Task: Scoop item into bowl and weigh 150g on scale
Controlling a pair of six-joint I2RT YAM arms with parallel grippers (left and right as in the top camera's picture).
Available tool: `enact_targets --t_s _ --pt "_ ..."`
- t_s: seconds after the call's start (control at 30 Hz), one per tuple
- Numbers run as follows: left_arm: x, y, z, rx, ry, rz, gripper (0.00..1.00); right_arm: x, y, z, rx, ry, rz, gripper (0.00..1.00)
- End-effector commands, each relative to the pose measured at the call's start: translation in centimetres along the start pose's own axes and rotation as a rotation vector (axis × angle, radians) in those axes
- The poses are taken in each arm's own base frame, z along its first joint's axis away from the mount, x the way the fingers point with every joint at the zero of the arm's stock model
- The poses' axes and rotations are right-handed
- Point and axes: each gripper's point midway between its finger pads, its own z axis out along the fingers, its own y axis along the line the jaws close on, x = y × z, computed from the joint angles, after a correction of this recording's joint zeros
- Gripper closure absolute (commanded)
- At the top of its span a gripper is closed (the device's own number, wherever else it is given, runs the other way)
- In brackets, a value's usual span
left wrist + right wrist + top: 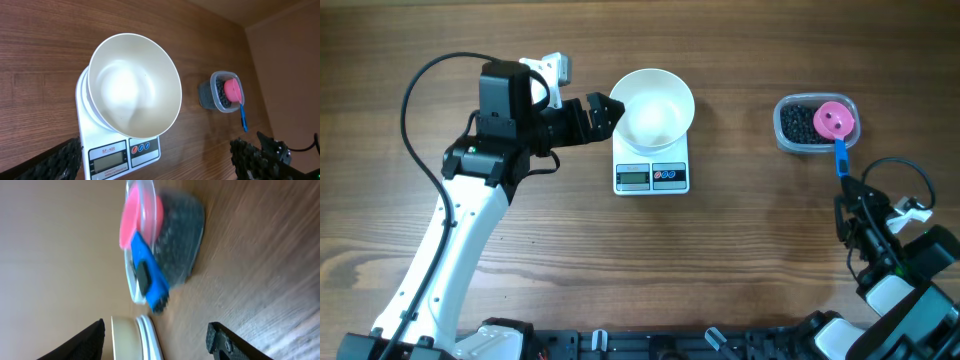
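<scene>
tiny round black beads (800, 122) fill the clear plastic tub (782, 128), the small pink scoop (835, 119) resting on them. its blue handle (841, 158) points lengthwise at the right gripper (853, 193), the nearer one, whose jaws stand apart and empty just short of it. the left gripper (608, 110) gapes empty beside the glossy white bowl (655, 105) on the white rectangular scale (652, 177).
</scene>
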Motion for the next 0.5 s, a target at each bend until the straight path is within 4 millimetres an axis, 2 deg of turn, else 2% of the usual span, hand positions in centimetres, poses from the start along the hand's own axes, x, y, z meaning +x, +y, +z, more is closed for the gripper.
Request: enact_targets --t_s 0.0,0.07,0.2,0.23,0.3,0.33,0.37,0.47 --pt "0.0 0.2 -0.2 -0.019 -0.002 0.014 0.0 -1.3 0.4 0.1 0.002 -0.072 0.069 0.36" --pt "-0.1 0.5 -0.2 -0.035 -0.006 0.012 0.0 -1.4 0.4 0.3 0.012 -0.087 0.072 0.43" --pt "-0.1 0.4 -0.2 -0.035 -0.006 0.012 0.0 0.2 0.6 1.7 0.028 -0.039 0.06 0.44" --pt "-0.1 0.4 -0.2 -0.035 -0.006 0.012 0.0 0.0 0.6 1.9 0.037 -0.057 0.05 0.47" --pt "0.1 0.5 -0.2 -0.039 0.002 0.008 0.0 -0.7 1.5 1.9 0.011 -0.09 -0.002 0.57" --pt "0.6 0.8 -0.2 -0.047 0.019 -0.002 0.0 -1.1 2.4 1.9 -0.019 -0.106 -0.04 0.84" --pt "0.7 1.0 -0.2 -0.058 0.024 -0.007 0.0 -1.2 2.9 1.9 -0.039 -0.109 -0.066 0.94" --pt "0.7 1.3 -0.2 -0.075 0.019 -0.008 0.0 -0.7 4.4 1.8 -0.097 -0.077 -0.136 0.95"
